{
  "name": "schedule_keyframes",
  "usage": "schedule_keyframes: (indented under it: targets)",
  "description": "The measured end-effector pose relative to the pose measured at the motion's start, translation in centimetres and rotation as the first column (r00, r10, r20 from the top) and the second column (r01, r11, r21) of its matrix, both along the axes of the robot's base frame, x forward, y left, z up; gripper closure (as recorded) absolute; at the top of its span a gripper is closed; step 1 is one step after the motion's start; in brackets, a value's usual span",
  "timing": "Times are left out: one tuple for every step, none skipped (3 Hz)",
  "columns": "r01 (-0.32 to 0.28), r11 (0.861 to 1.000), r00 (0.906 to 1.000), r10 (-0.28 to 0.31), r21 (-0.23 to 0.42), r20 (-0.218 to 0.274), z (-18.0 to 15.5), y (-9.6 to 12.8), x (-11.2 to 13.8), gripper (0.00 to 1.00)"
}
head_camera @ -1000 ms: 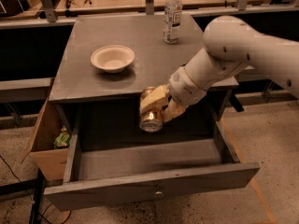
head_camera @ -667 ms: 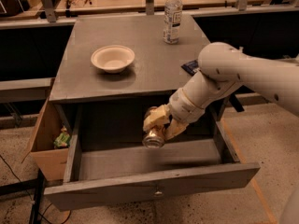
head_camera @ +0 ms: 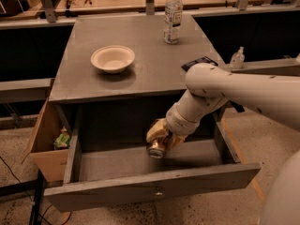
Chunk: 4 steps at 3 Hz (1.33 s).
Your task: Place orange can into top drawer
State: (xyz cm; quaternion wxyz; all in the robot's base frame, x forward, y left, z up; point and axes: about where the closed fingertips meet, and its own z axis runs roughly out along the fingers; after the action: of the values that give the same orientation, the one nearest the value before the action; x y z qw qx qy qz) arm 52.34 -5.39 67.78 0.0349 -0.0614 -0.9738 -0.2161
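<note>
We see the white arm come in from the 3 o'clock side, bend at a rounded elbow over the grey table's front right corner, and slope down toward 7 o'clock into the open top drawer. At its end the gripper hangs above the drawer floor, near the middle. Its yellowish fingers are closed around the orange can, which tilts with its silver end facing 6 o'clock. The can sits inside the drawer's outline; we cannot tell whether it touches the floor. On the tabletop, a pale bowl lies at 11 o'clock from the gripper and a water bottle stands at 12 o'clock. A cardboard box hangs beside the drawer at 9 o'clock.
</note>
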Motion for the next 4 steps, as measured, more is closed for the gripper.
schedule_keyframes:
  targets:
    - [0.01, 0.997, 0.9986, -0.006, -0.077, 0.052, -1.1, -0.5, 0.9, 0.76]
    - [0.004, 0.991, 0.9982, 0.004, -0.136, 0.06, -1.9, -1.0, 1.1, 0.52]
    - [-0.033, 0.992, 0.9978, 0.04, -0.124, 0.053, -2.0, -0.9, 0.6, 0.29]
    - [-0.049, 0.994, 0.9951, 0.057, -0.1, 0.08, -0.9, -1.1, 0.1, 0.06]
